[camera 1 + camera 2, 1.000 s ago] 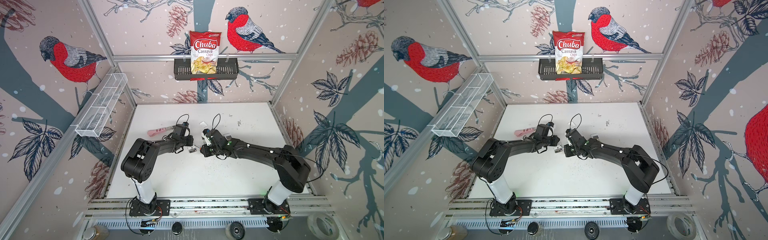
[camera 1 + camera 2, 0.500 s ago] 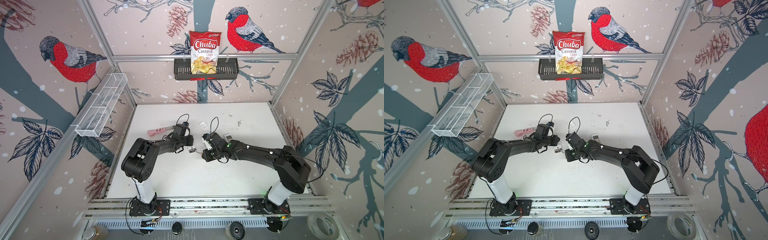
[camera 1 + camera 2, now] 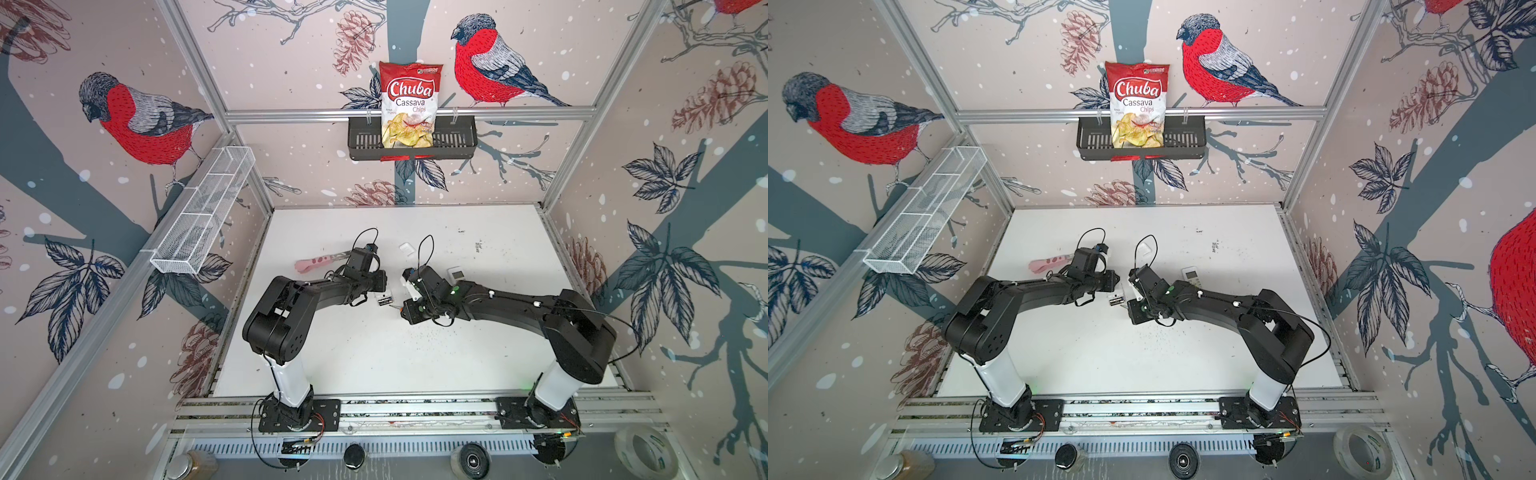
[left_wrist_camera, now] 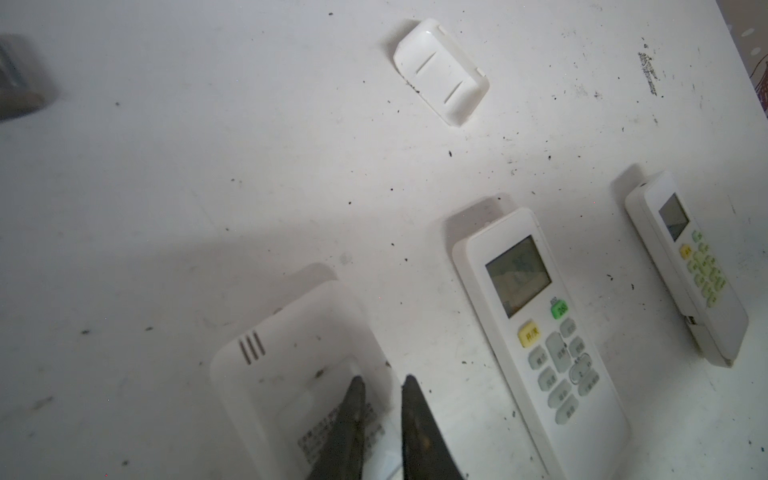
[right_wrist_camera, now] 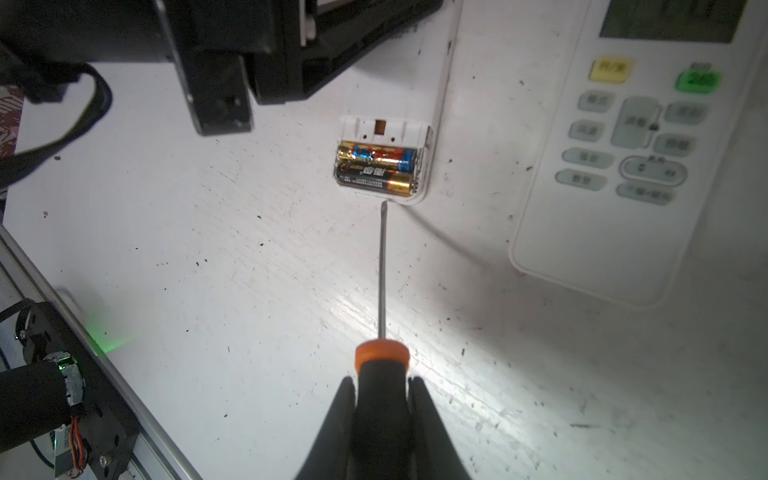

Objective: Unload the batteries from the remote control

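A white remote control (image 4: 291, 353) lies face down, and my left gripper (image 4: 384, 380) is shut on its long edge. Its battery bay is open at the near end. Two batteries sit in it side by side: a gold-and-blue one (image 5: 376, 154) and a black one with a gold end (image 5: 374, 179). In both top views the bay (image 3: 385, 300) (image 3: 1117, 300) shows between the two wrists. My right gripper (image 5: 382, 380) is shut on the screwdriver (image 5: 381, 361) by its orange-and-black handle. The blade tip (image 5: 383, 203) rests just outside the bay's rim, beside the black battery.
A second remote (image 4: 540, 332) lies face up right beside the held one, and a third remote (image 4: 685, 266) lies further right. A loose white battery cover (image 4: 440, 70) lies toward the back. A pink tool (image 3: 316, 262) lies left of my left wrist.
My right gripper has moved with the screwdriver a little toward the table's front edge, bringing the blade in line with the open bay. The left arm has not moved.
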{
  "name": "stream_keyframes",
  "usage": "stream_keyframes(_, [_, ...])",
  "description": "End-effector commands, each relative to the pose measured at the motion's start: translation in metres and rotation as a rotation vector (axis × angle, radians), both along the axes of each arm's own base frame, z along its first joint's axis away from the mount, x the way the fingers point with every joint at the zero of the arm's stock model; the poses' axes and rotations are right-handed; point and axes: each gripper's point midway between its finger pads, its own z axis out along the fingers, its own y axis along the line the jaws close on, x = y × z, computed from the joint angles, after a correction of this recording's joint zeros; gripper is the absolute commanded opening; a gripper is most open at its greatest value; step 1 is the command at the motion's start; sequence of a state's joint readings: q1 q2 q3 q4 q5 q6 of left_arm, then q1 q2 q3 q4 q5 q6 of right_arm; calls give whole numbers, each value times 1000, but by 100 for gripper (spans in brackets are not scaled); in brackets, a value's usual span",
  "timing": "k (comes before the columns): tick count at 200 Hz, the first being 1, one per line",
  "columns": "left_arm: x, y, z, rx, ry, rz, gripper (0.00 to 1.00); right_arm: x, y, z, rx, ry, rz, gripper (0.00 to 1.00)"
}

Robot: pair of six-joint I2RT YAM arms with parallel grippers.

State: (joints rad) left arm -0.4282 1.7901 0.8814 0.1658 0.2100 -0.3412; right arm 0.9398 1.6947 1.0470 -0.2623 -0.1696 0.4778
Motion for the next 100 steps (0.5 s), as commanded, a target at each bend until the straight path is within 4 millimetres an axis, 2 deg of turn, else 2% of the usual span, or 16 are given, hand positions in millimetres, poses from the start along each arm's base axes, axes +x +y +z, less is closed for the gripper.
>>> stream_keyframes(1, [-36,18,-37,90,184,3,19,3,5,4,27,-6,-11,0])
stream_keyframes(61, [-38,19,-38,90,187,5,19,8,10,16,48,-29,-14,0])
stream_keyframes(100, [-38,19,-37,88,186,5,19,4,10,7,36,-9,-6,0])
